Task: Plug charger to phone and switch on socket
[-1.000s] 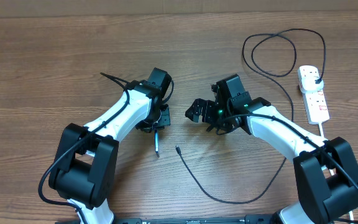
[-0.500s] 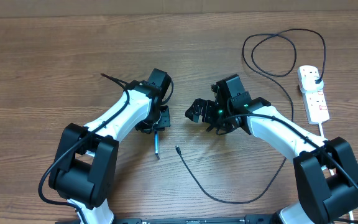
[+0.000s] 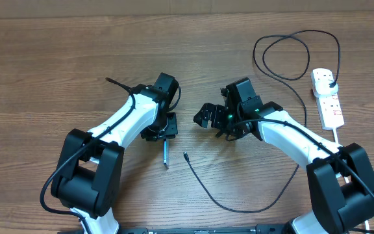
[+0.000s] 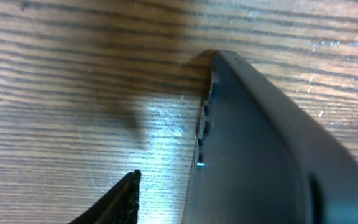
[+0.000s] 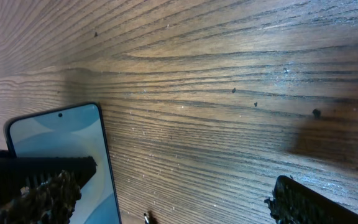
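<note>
The phone (image 3: 165, 155) stands on its long edge, a thin sliver in the overhead view. Its dark back (image 4: 266, 155) fills the right of the left wrist view. Its light-blue screen (image 5: 55, 137) faces the right wrist camera. My left gripper (image 3: 165, 128) is at the phone's far end. One finger (image 4: 126, 196) shows with a gap to the phone, and the other is hidden. My right gripper (image 3: 204, 117) (image 5: 176, 199) is open and empty, to the right of the phone. The charger's tip (image 3: 185, 155) (image 5: 146, 216) lies on the table right of the phone. The cable (image 3: 239, 209) runs on to the socket (image 3: 328, 97).
The black cable loops wide at the back right (image 3: 291, 52). Its black plug (image 3: 330, 80) sits in the white power strip, whose thick white cord (image 3: 337, 134) runs toward the front right. The wooden table (image 3: 44, 65) stretches to the left.
The phone has shifted slightly toward the front right with my left gripper. The right arm and the cable have not moved.
</note>
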Motion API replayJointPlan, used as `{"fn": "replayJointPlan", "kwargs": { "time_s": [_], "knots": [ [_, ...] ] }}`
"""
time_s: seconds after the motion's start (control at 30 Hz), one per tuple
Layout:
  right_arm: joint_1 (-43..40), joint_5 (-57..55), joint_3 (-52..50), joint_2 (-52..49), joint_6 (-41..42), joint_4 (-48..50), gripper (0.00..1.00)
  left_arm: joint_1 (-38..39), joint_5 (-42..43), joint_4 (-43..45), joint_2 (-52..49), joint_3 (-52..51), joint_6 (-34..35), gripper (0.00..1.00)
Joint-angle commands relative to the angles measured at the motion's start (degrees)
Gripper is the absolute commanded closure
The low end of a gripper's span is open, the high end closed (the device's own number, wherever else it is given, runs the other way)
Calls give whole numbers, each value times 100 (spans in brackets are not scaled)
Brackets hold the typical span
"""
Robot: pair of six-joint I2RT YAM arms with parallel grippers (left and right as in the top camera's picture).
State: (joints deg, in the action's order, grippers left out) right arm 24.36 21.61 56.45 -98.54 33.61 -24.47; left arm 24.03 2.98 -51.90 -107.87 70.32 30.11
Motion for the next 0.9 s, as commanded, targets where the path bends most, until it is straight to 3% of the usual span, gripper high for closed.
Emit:
{"fn": "replayJointPlan", "kwargs": {
  "time_s": [0.0, 0.2, 0.37, 0.47, 0.87],
  "knots": [
    [0, -57, -48, 39, -48, 33, 0, 26, 125, -61, 26, -2, 68, 57],
    [0, -57, -48, 39, -48, 33, 0, 28, 131, -59, 26, 9, 55, 68],
    [0, -57, -48, 39, -48, 35, 0, 28, 131, -59, 26, 7, 55, 56],
    [0, -57, -48, 39, -48, 35, 0, 28, 151, -111, 26, 7, 55, 70],
    [0, -57, -48, 39, -48, 55, 0, 28, 87, -680, 28, 442, 55, 90]
  ]
}}
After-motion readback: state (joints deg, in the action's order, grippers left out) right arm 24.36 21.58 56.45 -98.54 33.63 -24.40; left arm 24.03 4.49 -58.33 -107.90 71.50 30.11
